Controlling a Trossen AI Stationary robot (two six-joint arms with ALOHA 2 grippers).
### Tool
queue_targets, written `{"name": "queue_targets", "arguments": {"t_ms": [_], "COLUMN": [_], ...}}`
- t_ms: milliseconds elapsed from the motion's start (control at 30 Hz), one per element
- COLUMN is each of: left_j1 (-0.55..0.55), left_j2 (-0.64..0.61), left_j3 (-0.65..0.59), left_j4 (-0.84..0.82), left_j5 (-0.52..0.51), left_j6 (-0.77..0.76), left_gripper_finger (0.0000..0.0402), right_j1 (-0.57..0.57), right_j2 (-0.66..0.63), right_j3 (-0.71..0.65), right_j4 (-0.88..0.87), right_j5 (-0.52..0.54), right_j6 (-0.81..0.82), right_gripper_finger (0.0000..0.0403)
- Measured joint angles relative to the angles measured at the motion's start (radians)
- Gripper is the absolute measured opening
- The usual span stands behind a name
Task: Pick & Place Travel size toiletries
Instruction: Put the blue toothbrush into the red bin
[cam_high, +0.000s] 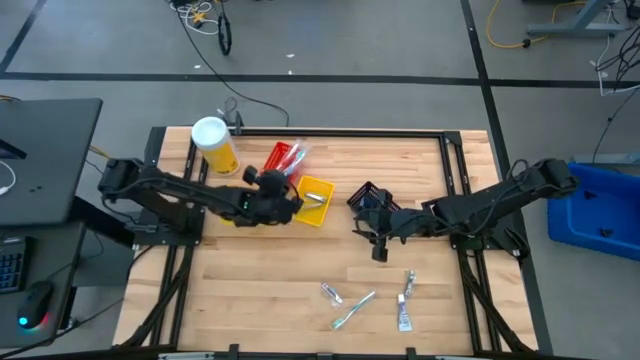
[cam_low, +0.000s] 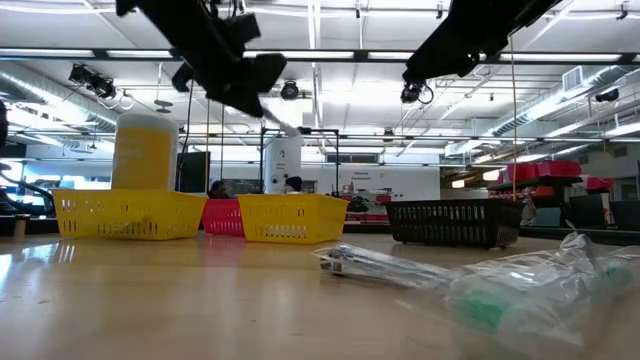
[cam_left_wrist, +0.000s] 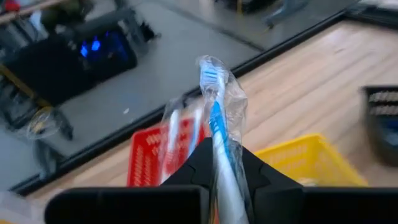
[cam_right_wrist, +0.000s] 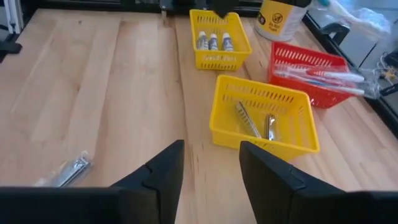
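My left gripper (cam_high: 288, 197) hangs over the table's far middle, between the red bin (cam_high: 282, 158) and a yellow bin (cam_high: 316, 201). It is shut on a blue toothbrush (cam_left_wrist: 213, 106) in a clear wrapper. The red bin (cam_right_wrist: 309, 73) holds several wrapped toothbrushes. The yellow bin (cam_right_wrist: 264, 118) holds two nail clippers. A second yellow bin (cam_right_wrist: 215, 41) holds three small tubes. My right gripper (cam_right_wrist: 210, 163) is open and empty above the table's middle (cam_high: 379, 240). Several wrapped toiletries (cam_high: 352, 309) lie near the front edge. My left gripper pinches the toothbrush's handle (cam_left_wrist: 219, 149) between its two fingers, through the clear wrapper. The brush runs along the fingers, and its bristle end (cam_left_wrist: 209, 73) sticks out past the tips. It is lifted clear, above the red bin (cam_left_wrist: 155, 155).
A yellow canister with a white lid (cam_high: 214, 145) stands at the far left. A black bin (cam_high: 368, 196) sits just beyond my right gripper. A wrapped item (cam_right_wrist: 67, 171) lies on the bare wood near my right gripper. A black frame rims the table's far edge.
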Motion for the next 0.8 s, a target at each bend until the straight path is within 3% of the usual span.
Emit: {"name": "queue_targets", "arguments": {"t_ms": [233,400,567,800], "left_j1": [0.143,0.194,0.225,0.258], "left_j2": [0.006,0.006,0.006,0.006], "left_j3": [-0.082,-0.127,-0.134,-0.134], "left_j4": [0.040,0.057,0.118,0.162], "left_j5": [0.147,0.121,0.117,0.173], "left_j6": [-0.068,-0.094,-0.068,-0.045], "left_gripper_finger": [0.0041,0.0023,0.0034,0.0031], "right_j1": [0.000,0.000,0.000,0.000], "right_j2": [0.001,0.001,0.001,0.001], "right_j3": [0.000,0.000,0.000,0.000], "right_j4": [-0.010,-0.011,-0.011,-0.011], "right_j5": [0.000,0.000,0.000,0.000], "right_j6": [0.030,0.029,0.029,0.029], "right_gripper_finger": [0.0162,0.0158,0.0160,0.0157]}}
